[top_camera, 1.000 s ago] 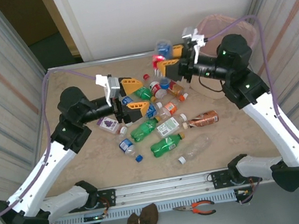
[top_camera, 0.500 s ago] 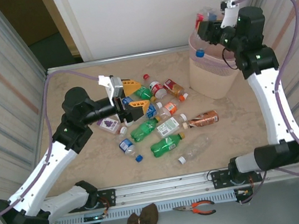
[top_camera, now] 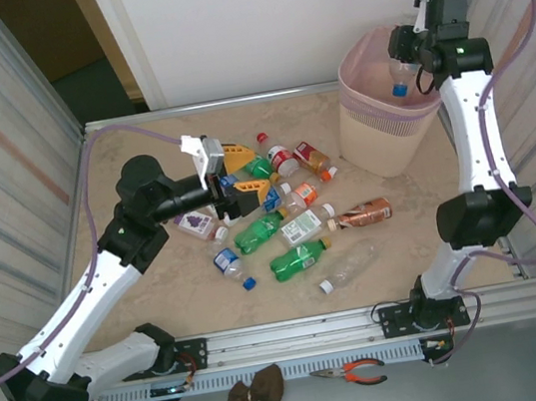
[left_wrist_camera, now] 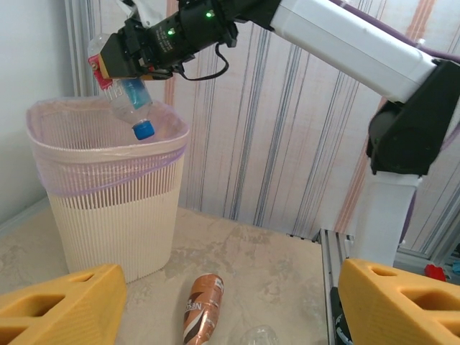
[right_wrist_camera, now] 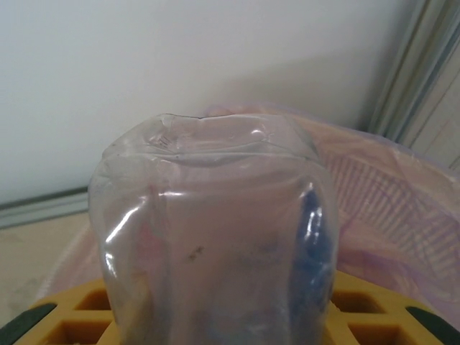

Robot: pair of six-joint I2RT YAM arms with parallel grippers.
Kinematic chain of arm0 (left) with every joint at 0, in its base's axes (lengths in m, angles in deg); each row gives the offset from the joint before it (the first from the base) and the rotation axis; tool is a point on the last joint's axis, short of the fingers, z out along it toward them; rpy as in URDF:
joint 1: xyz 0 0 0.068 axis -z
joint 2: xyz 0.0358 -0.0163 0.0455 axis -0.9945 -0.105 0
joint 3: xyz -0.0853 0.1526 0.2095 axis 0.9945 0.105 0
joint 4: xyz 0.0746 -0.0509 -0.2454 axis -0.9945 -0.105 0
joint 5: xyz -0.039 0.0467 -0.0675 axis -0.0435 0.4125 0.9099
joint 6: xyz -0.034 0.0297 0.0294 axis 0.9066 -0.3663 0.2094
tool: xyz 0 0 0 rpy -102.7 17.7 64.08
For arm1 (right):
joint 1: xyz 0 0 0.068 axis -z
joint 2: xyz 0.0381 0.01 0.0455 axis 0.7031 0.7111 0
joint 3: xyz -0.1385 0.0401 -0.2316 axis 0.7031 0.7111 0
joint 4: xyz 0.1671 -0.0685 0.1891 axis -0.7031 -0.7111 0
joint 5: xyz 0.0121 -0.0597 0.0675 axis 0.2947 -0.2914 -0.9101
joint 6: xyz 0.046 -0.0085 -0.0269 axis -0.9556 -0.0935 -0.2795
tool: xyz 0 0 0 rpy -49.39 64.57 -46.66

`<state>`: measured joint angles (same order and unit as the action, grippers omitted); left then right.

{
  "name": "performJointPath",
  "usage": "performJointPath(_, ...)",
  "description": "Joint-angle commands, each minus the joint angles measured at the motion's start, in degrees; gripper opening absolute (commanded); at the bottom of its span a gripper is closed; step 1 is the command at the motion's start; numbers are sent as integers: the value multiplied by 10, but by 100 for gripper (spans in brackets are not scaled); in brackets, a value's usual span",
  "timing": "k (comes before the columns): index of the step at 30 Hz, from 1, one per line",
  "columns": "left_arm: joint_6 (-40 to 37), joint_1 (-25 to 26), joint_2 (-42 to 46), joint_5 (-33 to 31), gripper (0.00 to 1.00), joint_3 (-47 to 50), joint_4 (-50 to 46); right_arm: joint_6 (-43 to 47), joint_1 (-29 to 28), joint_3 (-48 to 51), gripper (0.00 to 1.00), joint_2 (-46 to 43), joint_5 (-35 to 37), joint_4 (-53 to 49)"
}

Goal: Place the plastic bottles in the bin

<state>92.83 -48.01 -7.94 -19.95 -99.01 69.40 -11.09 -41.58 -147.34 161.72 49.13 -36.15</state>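
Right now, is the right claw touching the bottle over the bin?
Touching. The left wrist view shows the right gripper clamped around the clear bottle, which hangs from it.

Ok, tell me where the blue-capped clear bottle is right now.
Top view, far right: the blue-capped clear bottle hangs cap-down in the right gripper, over the mouth of the bin.

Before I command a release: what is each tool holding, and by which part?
The right tool grips a clear blue-capped bottle near its base end, cap pointing down over the bin. The left tool is open, holding nothing.
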Motion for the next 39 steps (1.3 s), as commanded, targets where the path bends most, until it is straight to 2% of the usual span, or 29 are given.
performJointPath(1,1,-3,-2,0,78,2,10,33,1,-52,39,51,39,-87)
performJointPath(11,7,-4,-4,2,77,13,17,47,2,-147,42,198,98,-206)
performJointPath(17,11,-4,-2,1,77,20,23,46,16,-149,44,261,111,-229)
performJointPath(27,15,-4,-1,1,77,26,29,46,26,-148,46,347,121,-224)
performJointPath(39,13,-4,4,-5,77,24,17,54,22,-155,47,414,91,-147)
